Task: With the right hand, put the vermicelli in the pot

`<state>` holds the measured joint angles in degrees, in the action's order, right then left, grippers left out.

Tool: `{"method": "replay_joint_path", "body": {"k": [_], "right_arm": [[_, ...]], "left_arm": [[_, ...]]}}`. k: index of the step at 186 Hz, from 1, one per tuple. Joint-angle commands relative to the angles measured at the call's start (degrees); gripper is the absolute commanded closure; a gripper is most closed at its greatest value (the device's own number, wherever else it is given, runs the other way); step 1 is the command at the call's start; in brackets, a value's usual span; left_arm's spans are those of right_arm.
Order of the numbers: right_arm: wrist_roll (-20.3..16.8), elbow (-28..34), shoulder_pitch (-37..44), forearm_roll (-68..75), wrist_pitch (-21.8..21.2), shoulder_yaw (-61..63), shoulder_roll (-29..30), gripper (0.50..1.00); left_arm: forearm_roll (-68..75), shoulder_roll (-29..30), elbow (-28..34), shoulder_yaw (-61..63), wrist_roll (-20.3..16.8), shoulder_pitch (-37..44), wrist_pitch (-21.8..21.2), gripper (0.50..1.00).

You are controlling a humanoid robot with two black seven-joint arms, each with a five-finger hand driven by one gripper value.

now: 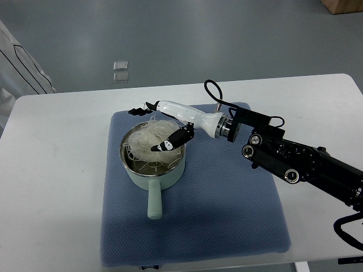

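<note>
The table [57, 170] carries a blue mat [227, 215] with the pot [152, 170] at its 10 o'clock part, handle pointing to 6 o'clock. The right arm reaches in from 3 o'clock, and the right hand [164, 127] hangs over the pot's 1 o'clock rim. The vermicelli [144, 136] is heaped inside the pot, directly beneath the hand. The fingers [167, 144] are spread apart, touching strands; whether they grip any I cannot tell. The next move looks like a straight lift away.

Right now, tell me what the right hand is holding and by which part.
It cannot be told for sure. The right hand sits over the pot, fingers against the vermicelli, but a closed hold isn't visible.
</note>
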<state>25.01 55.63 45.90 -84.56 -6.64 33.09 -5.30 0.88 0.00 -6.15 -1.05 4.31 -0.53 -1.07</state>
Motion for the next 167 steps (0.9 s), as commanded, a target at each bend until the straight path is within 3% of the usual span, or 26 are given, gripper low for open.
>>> {"method": "replay_joint_path", "body": {"k": [1,49,77,167], "right_arm": [[0.22,0.27,0.33,0.45,-0.04,0.39,-0.59,0.601],[0.48,0.44,1.12,1.15,-0.13,4.88,-0.94,0.589],[0.04,-0.61,0.33,8.8,-0.48,8.48,-0.33,0.589],[0.39,-15.81,-1.08,42.37,2.86,9.71,-0.85,0.589]], "left_arm": [[0.0,0.0,0.0,0.0,0.0,0.0,0.02,0.5],[0.0,0.0,0.0,0.0,0.0,0.0,-0.07,0.5],[0.0,0.0,0.0,0.09,0.0,0.0,0.02,0.5],[0.0,0.0,0.0,-0.18,0.0,0.0,0.02,0.5]]}}
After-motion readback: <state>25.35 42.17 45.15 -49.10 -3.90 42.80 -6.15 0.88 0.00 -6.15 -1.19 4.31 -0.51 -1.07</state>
